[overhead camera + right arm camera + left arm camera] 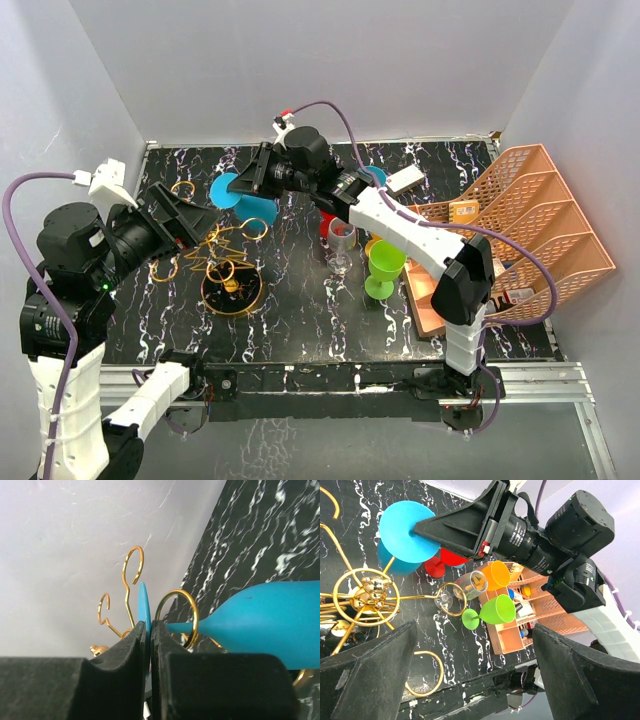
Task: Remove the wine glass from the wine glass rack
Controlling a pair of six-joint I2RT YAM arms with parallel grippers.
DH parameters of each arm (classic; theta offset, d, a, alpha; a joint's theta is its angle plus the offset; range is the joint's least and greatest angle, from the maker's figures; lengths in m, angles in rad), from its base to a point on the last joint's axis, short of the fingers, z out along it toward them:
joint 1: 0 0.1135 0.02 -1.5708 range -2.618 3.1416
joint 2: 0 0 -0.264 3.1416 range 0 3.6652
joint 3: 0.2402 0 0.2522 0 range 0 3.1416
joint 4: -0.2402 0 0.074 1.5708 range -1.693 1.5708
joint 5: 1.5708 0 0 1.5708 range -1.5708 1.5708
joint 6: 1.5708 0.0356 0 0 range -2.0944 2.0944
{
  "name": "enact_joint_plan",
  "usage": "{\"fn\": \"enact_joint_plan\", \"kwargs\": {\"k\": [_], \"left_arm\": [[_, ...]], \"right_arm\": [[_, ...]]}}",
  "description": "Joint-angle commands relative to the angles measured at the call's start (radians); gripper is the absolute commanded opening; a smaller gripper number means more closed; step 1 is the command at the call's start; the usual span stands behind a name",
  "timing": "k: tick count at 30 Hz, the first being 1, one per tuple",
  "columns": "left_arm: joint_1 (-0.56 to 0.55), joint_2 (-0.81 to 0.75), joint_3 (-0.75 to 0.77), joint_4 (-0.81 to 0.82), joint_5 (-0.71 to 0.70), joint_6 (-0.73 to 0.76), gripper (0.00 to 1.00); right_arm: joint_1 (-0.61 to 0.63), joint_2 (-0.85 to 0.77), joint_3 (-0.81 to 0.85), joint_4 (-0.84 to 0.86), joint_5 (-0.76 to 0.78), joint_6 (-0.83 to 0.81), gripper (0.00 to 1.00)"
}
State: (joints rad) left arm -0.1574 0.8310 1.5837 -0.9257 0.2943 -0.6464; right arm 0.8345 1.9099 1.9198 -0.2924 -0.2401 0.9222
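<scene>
Item: blue plastic wine glass (260,620), prob. light, slick.
Hold: R gripper (150,627) clamped on foot disc.
L gripper (475,630): fingers stood apart.

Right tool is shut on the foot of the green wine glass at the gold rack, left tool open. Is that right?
Not green. The right wrist view shows the right tool shut on the foot of the blue wine glass at the gold rack. The green glass stands apart on the table. The left tool is open.
</scene>
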Motion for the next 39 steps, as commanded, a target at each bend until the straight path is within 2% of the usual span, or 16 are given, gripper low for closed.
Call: {"fn": "enact_joint_plan", "kwargs": {"k": [1, 5, 9, 17, 29, 34, 39], "left_arm": [[-0.002, -0.011, -0.004, -0.013, -0.014, 0.018, 0.96], [-0.002, -0.012, -0.005, -0.013, -0.015, 0.02, 0.96], [-0.002, -0.015, -0.005, -0.007, -0.015, 0.017, 0.96], [-0.003, -0.011, -0.007, -0.002, -0.001, 0.014, 0.96], [-0.002, -0.006, -0.024, 0.026, 0.027, -0.003, 0.96], [-0.002, -0.005, -0.024, 0.06, 0.064, -0.019, 0.97], [-0.003, -0.004, -0.083, 0.189, 0.208, -0.092, 0.97]], "right_arm": [[-0.03, -0.061, -0.075, 0.172, -0.173, 0.231, 0.08], [-0.03, -0.081, -0.134, 0.258, -0.245, 0.305, 0.08], [-0.035, -0.086, -0.152, 0.262, -0.296, 0.347, 0.08], [-0.065, -0.157, -0.235, 0.256, -0.274, 0.407, 0.08], [-0.215, -0.272, -0.376, 0.257, -0.313, 0.493, 0.08], [-0.298, -0.299, -0.382, 0.269, -0.349, 0.461, 0.08], [-0.355, -0.345, -0.379, 0.37, -0.446, 0.348, 0.08]]}}
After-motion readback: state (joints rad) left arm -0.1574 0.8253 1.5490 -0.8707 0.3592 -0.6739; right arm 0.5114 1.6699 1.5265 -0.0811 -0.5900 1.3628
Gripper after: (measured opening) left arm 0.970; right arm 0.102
